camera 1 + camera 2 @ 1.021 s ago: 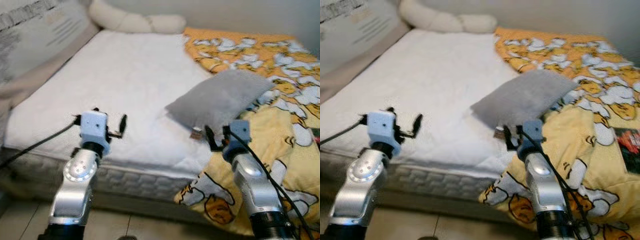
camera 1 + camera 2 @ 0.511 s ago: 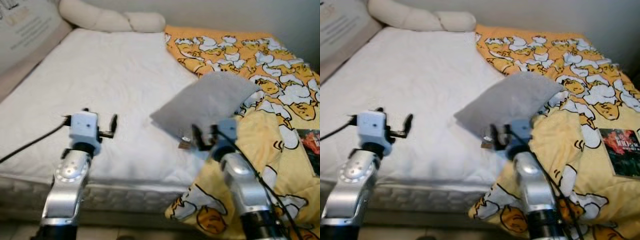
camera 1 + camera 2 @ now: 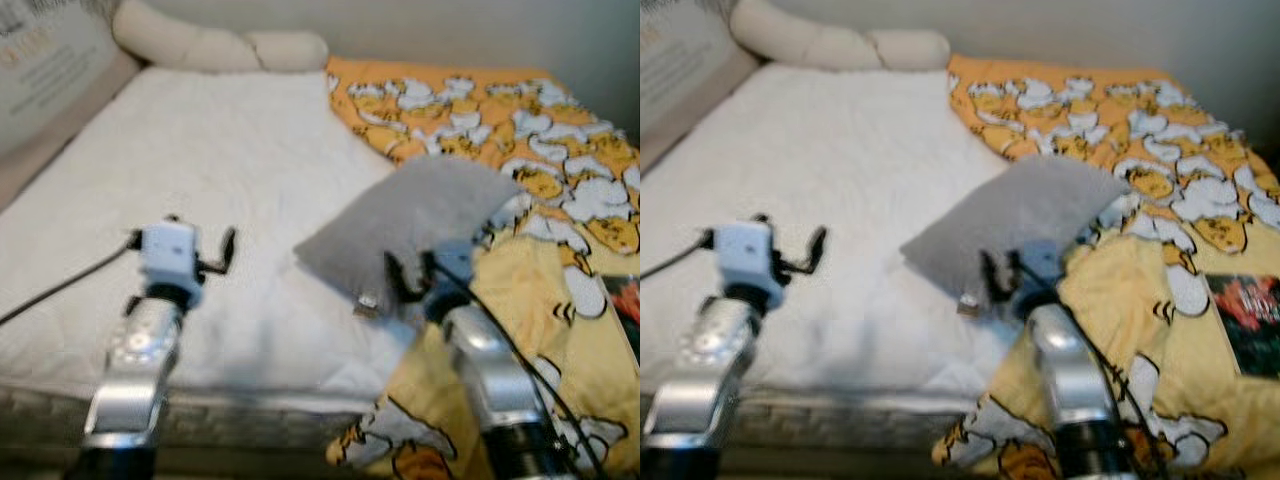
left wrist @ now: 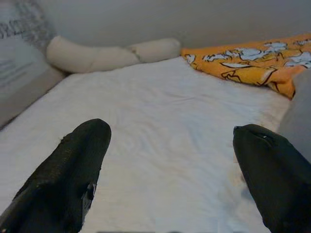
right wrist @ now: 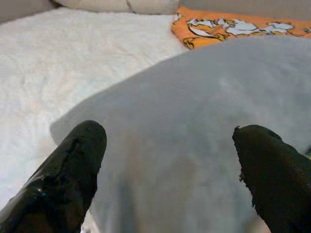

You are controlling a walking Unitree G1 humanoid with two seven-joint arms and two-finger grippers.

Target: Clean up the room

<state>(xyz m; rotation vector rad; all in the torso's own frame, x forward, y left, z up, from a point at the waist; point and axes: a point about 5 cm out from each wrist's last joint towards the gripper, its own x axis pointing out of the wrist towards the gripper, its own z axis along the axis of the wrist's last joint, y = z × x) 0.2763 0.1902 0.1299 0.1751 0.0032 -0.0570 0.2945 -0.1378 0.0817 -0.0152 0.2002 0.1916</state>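
A bed (image 3: 250, 170) with a white mattress is seen from above, slightly blurred. A grey pillow (image 3: 410, 225) lies near the middle of the bed, its far corner resting on a yellow and orange blanket (image 3: 520, 130) printed with white cartoon figures, which covers the right side of the bed and hangs over the near edge. A long cream bolster (image 3: 215, 45) is laid along the head of the bed by the wall. The right gripper (image 5: 170, 179) is held just at the near edge of the pillow, its jaws spread wide with the grey fabric between and beyond them. The left gripper (image 4: 170, 174) is raised over the bare white mattress, well apart from the pillow, its jaws likewise spread and nothing held. A dark red item (image 3: 1245, 315) lies on the blanket at the far right.
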